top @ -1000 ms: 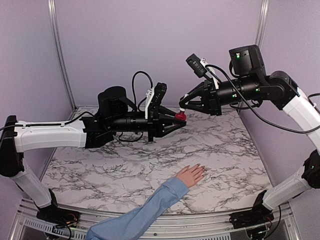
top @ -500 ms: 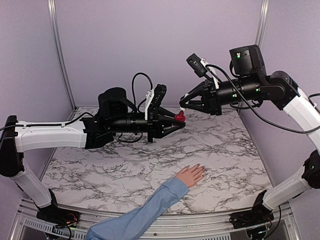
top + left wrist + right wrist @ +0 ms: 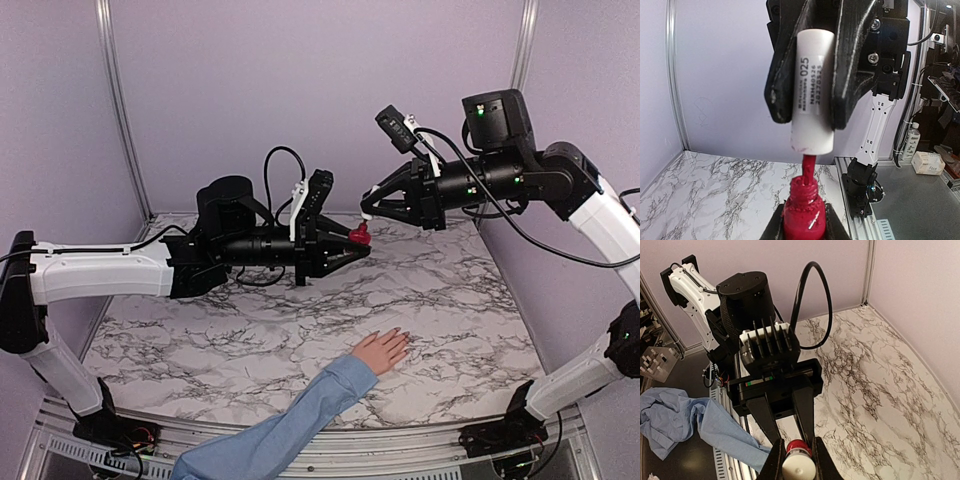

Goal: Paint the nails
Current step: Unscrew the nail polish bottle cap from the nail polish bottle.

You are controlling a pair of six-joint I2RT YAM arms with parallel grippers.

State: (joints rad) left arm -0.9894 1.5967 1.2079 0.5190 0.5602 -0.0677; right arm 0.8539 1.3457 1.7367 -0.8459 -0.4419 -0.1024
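Right jaws clench the white cap (image 3: pixel 812 90); left jaws grasp the red bottle (image 3: pixel 803 220); brush (image 3: pixel 808 167) apparently inside its neck.

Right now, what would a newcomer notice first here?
Mid-air over the marble table, the left gripper clamps a red polish bottle while the right gripper holds its white cap, brush stem in the neck. Near the front edge, a blue-sleeved hand lies flat.

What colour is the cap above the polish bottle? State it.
White; the cap shows best in the left wrist view.
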